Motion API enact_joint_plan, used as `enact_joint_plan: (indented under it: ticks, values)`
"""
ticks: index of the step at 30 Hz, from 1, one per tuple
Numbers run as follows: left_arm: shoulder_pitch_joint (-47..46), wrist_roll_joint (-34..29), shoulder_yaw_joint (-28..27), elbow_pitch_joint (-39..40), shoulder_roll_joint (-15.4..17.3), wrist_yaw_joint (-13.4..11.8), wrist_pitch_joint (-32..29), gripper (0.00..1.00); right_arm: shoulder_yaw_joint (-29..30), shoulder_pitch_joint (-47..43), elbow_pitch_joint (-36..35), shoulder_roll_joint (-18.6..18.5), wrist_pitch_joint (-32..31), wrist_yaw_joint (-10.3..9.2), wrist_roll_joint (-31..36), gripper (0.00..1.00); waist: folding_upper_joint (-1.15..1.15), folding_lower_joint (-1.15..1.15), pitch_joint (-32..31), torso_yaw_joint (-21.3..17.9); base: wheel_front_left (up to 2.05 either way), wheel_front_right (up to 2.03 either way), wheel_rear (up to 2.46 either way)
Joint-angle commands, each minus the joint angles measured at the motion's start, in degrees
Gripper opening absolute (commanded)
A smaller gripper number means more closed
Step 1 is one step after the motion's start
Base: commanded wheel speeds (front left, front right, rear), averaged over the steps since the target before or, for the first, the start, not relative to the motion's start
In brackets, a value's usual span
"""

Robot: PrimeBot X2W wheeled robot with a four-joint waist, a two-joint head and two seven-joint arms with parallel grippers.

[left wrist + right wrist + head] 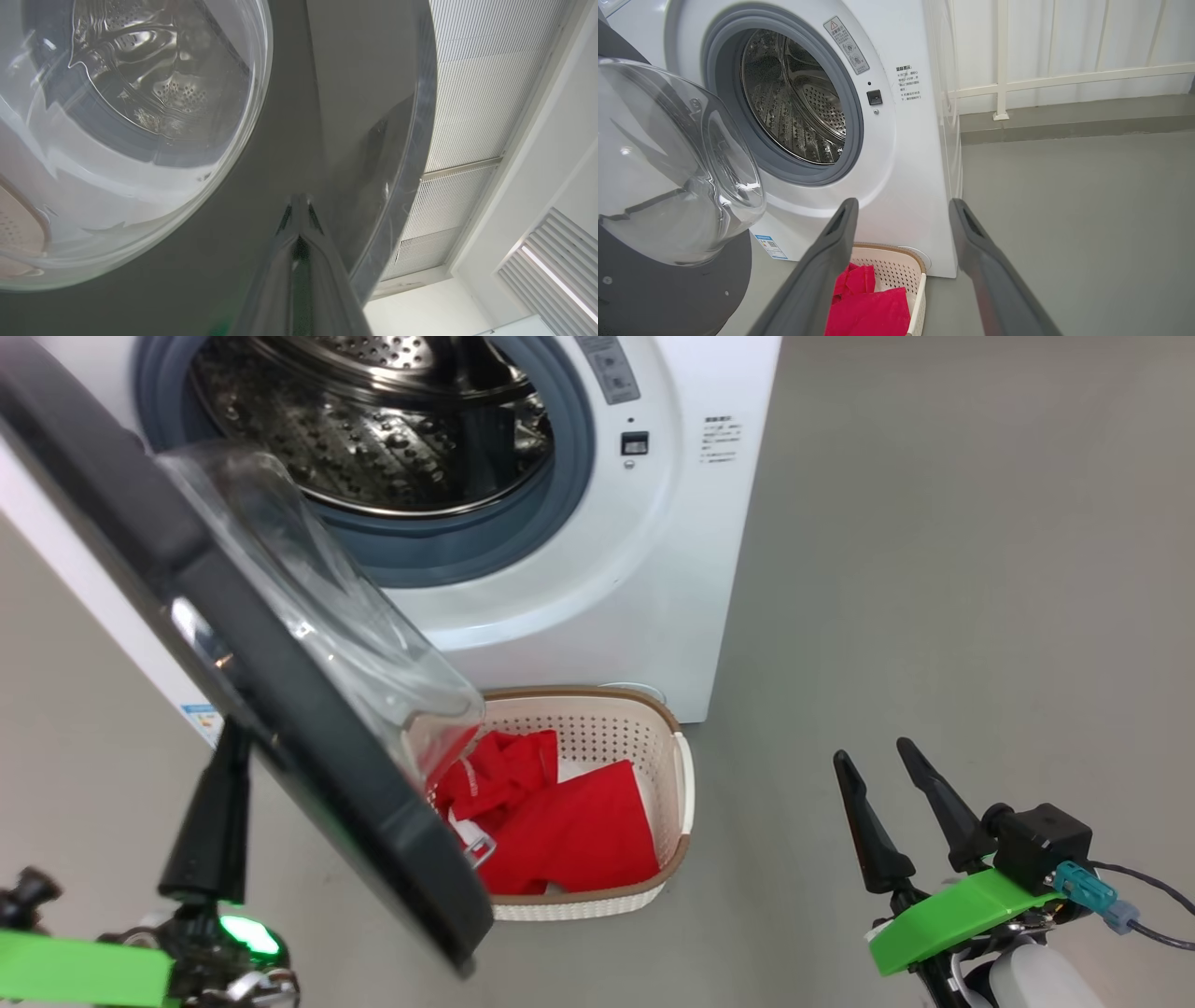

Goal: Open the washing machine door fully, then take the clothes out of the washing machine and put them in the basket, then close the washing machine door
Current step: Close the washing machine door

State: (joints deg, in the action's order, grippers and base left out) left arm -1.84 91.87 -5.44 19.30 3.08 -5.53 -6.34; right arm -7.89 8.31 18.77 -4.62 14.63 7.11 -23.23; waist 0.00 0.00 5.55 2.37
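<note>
The washing machine (pixel 597 597) stands with its steel drum (pixel 373 429) bare inside. The washing machine door (pixel 373 803) hangs partly open, swung across the left, its glass bowl (pixel 327 607) facing the drum. My left gripper (pixel 224 775) is shut, its tips pressed against the door's black outer face (pixel 289 116). The red clothes (pixel 569 831) lie in the cream basket (pixel 681 784) on the floor below the door. My right gripper (pixel 887 765) is open at the lower right, holding nothing. From the right wrist, the washing machine (pixel 906 163), door (pixel 668 289), basket (pixel 920 289) and clothes (pixel 868 312) all show.
Grey floor (pixel 934 569) stretches to the right of the machine. A white railing (pixel 1064 79) and low kerb run behind it. The door's lower edge overhangs the basket's left side. A blue label (pixel 768 242) sits low on the machine's front.
</note>
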Motion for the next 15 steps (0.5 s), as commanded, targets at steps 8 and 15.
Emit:
enact_joint_plan:
  ticks: [8,15]
  values:
    - [-5.48,1.05,1.06,-1.81,0.74,0.53,-1.65,0.00,-1.47,1.73,-0.61,0.27,0.37,0.37,-0.34,1.00,0.00,0.00,-0.49,-2.99,0.00,0.00,0.00]
    - [-9.43,1.46,1.92,-5.12,0.55,0.55,-1.34,0.00,-1.89,1.92,-0.41,0.37,0.37,0.37,-0.29,1.00,0.00,0.00,-0.30,-4.92,0.00,0.00,0.00]
